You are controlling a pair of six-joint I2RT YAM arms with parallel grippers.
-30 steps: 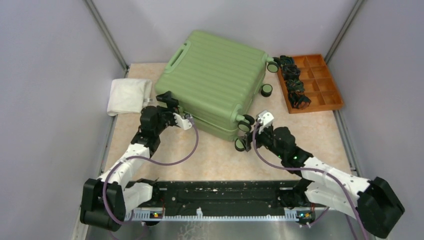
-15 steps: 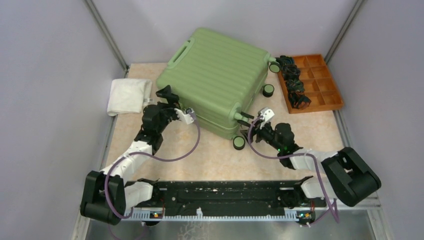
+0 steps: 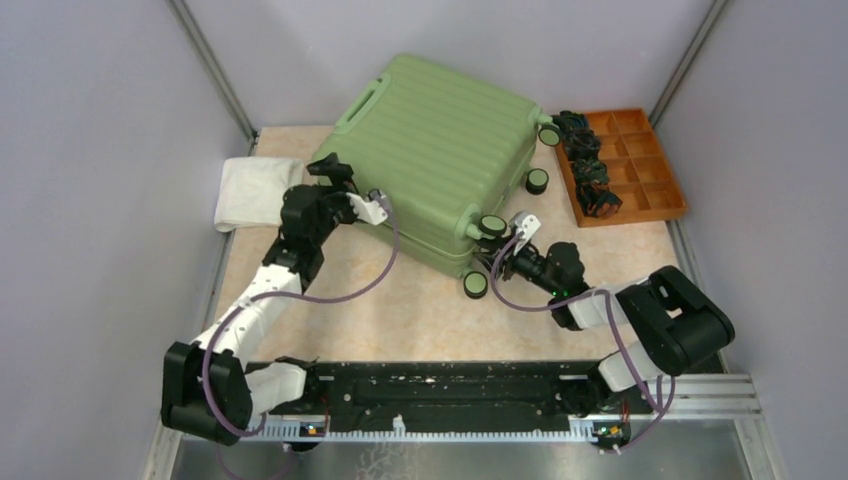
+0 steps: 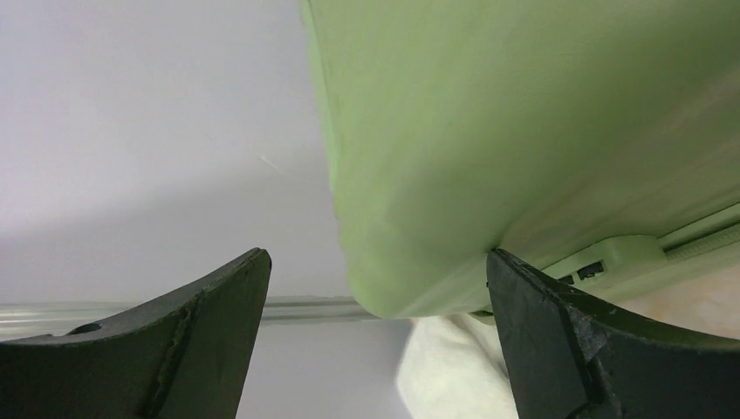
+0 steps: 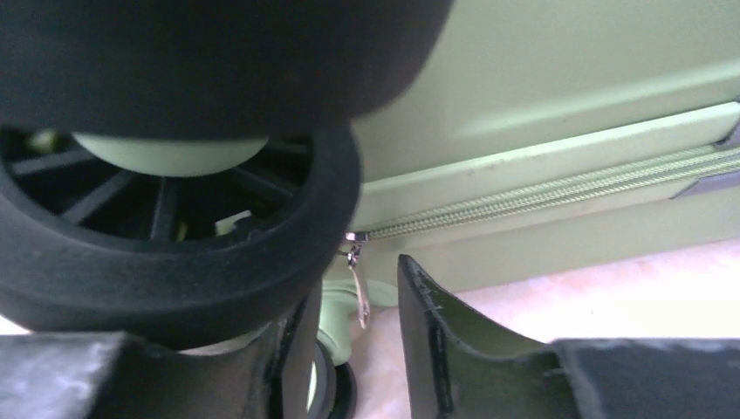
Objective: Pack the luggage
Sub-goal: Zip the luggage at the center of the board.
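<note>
The luggage (image 3: 430, 140), a light-green ribbed suitcase, lies flat and zipped in the middle of the table. My left gripper (image 3: 338, 185) is at its front-left corner, open wide. In the left wrist view that rounded corner (image 4: 524, 113) sits between the jaws (image 4: 377, 257), with the right finger (image 4: 558, 340) against the shell near the seam. My right gripper (image 3: 500, 255) is at the front-right corner by the wheels (image 3: 491, 225). Its jaws (image 5: 356, 288) stand narrow but apart, and the metal zipper pull (image 5: 358, 301) hangs between them under a black wheel (image 5: 166, 236).
A folded white towel (image 3: 255, 190) lies left of the suitcase, just left of my left gripper. An orange compartment tray (image 3: 660, 185) with black items (image 3: 585, 165) stands at the back right. Grey walls close in both sides and the back.
My right arm has stretched forward and low to the wheel corner, and its jaws have narrowed around the zipper pull. The left gripper moved back along the corner. The suitcase's near edge shifted slightly back.
</note>
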